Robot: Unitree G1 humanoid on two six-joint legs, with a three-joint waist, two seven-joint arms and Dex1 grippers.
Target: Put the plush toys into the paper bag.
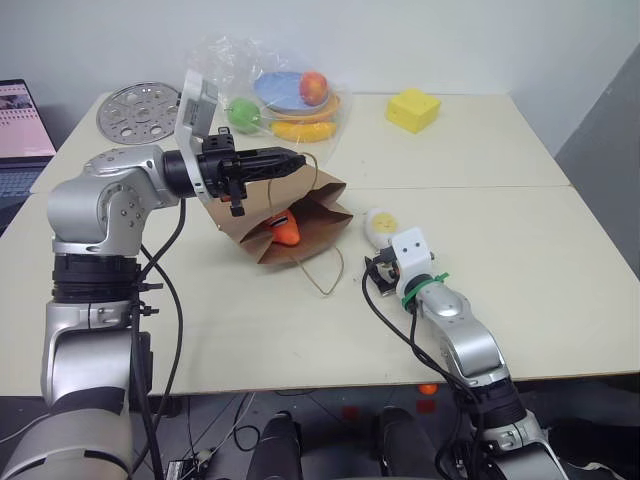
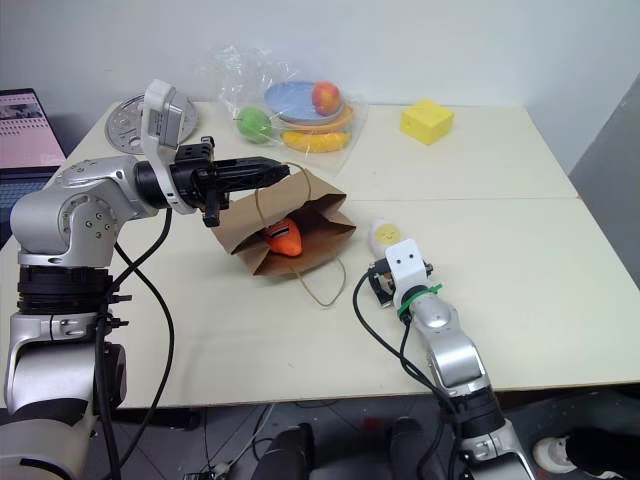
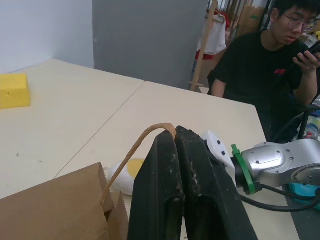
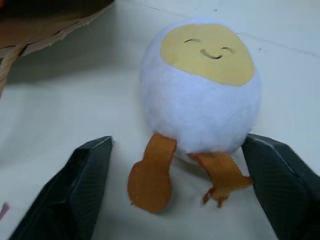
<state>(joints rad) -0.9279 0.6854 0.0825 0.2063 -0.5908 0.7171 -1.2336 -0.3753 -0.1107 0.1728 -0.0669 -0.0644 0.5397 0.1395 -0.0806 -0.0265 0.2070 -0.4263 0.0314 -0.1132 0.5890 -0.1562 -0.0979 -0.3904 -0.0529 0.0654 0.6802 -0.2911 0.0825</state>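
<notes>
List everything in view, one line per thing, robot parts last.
Brown kraft paper bag: one, table centre, handle held up.
Orange carrot plush toy: one, inside the bag.
White-yellow egg plush toy: one, on the table beside the bag.
Yellow foam cube: one, far table.
Clear plastic bag of fruit: one, far table.
Round perforated metal disc: one, far left.
Laptop: one, left edge.
Seated person: one, across the table.
Left claw: shut on the bag's handle.
Right claw: open around the egg.

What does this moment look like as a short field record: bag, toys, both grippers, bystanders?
paper bag: on its side on the table, mouth open, one handle lifted
left gripper: shut on the bag handle
carrot plush: inside the bag
egg plush: on the table beside the bag
right gripper: open, fingers either side of the egg's legs
person: seated beyond the table
</notes>
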